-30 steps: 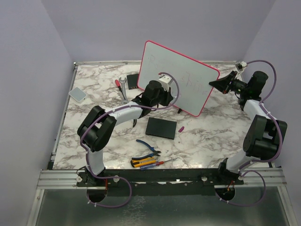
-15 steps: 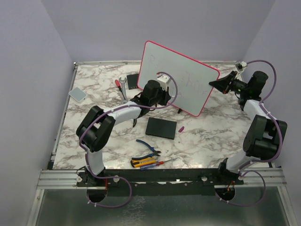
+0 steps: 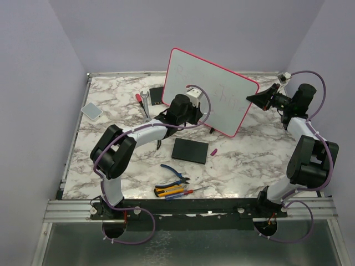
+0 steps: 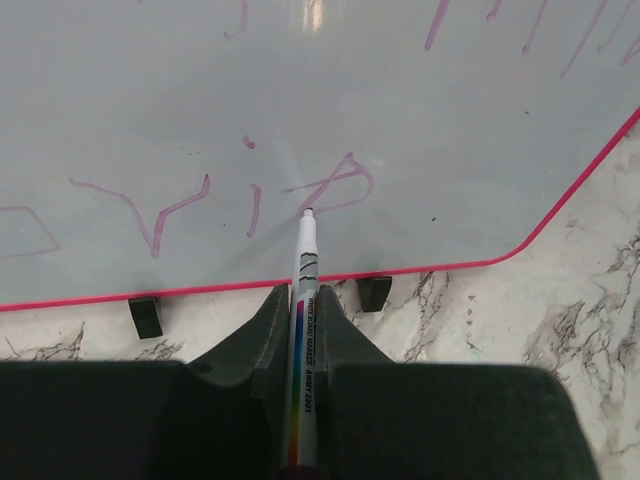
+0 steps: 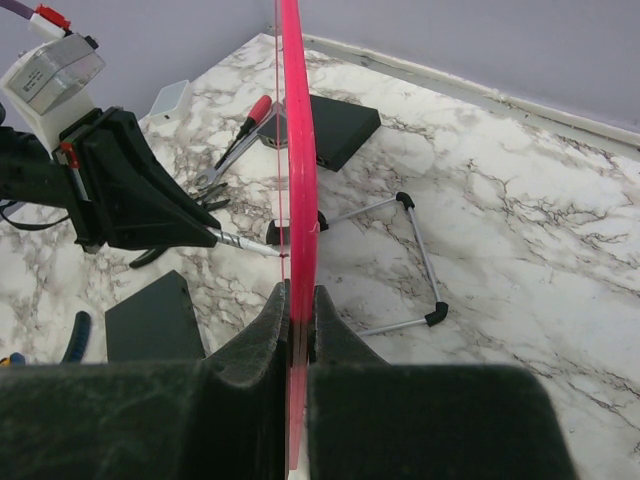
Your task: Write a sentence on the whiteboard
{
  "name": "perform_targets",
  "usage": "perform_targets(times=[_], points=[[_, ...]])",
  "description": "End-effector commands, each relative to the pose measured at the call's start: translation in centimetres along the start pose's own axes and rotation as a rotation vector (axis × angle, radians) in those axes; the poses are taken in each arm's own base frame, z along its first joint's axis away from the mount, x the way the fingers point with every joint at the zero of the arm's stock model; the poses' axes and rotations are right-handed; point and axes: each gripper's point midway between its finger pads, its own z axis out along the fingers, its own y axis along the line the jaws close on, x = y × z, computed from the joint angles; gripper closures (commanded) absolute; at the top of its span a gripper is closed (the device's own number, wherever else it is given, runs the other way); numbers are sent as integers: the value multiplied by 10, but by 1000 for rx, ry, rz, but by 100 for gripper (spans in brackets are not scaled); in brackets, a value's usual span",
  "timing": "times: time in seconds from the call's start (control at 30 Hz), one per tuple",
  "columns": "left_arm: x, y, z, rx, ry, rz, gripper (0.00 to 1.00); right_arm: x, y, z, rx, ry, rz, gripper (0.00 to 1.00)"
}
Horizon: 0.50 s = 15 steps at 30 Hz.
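Clutter at the left of the overhead view, a grey pad (image 3: 91, 110) and a wrench (image 3: 145, 102), lies well apart from the work. Lower and nearer centre, pliers (image 3: 176, 173) and a black slab (image 3: 190, 150) lie flat on the table, below the board and not between pen and surface.

Above the slab, the left gripper (image 4: 303, 296) is clamped narrow on a marker (image 4: 305, 255). The marker's tip touches the whiteboard (image 3: 222, 77) low on its face, at a looped stroke of the sentence (image 4: 330, 185).

The board stands tilted at upper centre of the table, propped on a thin wire stand (image 5: 415, 260). It looks light, stiff and slick, so pen pressure would likely tip or slide it. The pink frame edge is the sound place to hold.

At the right, the right gripper (image 5: 298, 300) pinches exactly that edge, its jaws nearly closed on it.
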Motion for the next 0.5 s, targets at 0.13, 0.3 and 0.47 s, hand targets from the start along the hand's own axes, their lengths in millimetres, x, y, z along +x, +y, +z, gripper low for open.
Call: perform_targets(times=[0.13, 0.3, 0.47], points=[[-16, -22, 6, 59, -34, 20, 100, 22, 1, 7, -8, 40, 33, 99], [-13, -24, 7, 65, -28, 22, 100, 22, 1, 7, -5, 40, 32, 99], [4, -24, 9, 73, 17, 25, 100, 21, 1, 7, -5, 39, 31, 100]])
